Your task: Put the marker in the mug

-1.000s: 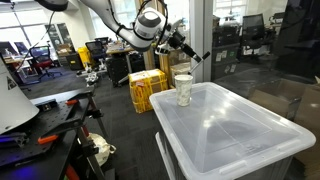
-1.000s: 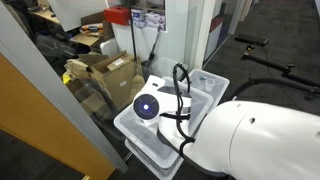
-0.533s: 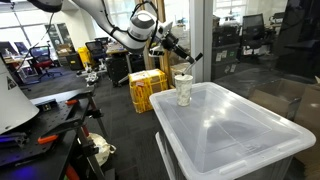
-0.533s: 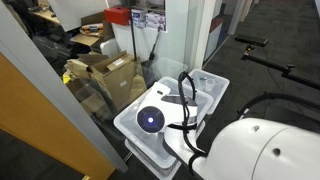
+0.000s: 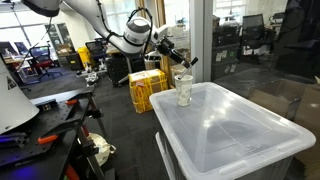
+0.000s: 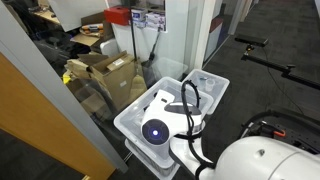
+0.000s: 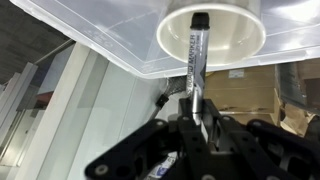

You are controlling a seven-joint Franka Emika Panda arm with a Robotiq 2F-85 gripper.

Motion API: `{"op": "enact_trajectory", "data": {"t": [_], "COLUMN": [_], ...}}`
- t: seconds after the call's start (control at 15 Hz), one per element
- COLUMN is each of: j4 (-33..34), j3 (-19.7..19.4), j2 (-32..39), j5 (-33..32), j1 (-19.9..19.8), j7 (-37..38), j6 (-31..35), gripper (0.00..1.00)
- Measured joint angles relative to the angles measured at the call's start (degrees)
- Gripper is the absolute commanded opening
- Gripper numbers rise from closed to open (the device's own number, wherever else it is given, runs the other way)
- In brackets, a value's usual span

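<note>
Big clear plastic bin (image 5: pixel 235 125) with its lid on fills the foreground. The mug (image 5: pixel 184 90) stands upright on the lid's far corner, close to the edge. Yellow crate (image 5: pixel 146 90) sits on the floor behind it and isn't part of the task.

Arm (image 5: pixel 118 38) reaches in from up high. In an exterior view the wrist (image 6: pixel 155 128) blocks most of the bin, so the mug can't be made out there.

Gripper (image 5: pixel 170 53) is clamped tight on the marker (image 5: pixel 186 63), holding it near one end. The rest sticks out at a slant towards the mug. The free tip is just inside the mug's mouth.

Wrist view: the fingers (image 7: pixel 212 128) pinch the marker (image 7: pixel 196 50), and its length points straight at the mug (image 7: pixel 235 35) mouth. The tip overlaps the opening. It has just crossed the rim plane.

Step, as I judge it: carry is done and insertion has begun, with the tip in the mug's mouth.

Next move calls for:
- keeping the tip in the mouth
- tilting the marker more upright
- easing it down, then letting go

The mug looks light and sits by the lid edge, so a sideways knock on the rim could tip it or push it off.
</note>
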Motion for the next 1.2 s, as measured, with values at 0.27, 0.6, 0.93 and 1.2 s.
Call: {"op": "enact_trajectory", "data": {"t": [0.27, 0.6, 0.93, 1.2], "j4": [-0.1, -0.1, -0.1, -0.1], "j3": [-0.1, -0.6, -1.3, -2.2], "j2": [1.8, 3.2, 3.5, 3.6], "j5": [0.0, 0.0, 0.1, 0.3], "j1": [0.2, 0.0, 0.0, 0.0], "j7": [1.0, 1.1, 1.2, 1.3], "j6": [0.0, 0.0, 0.0, 0.0], "gripper": [0.05, 0.58, 0.95, 1.0]}}
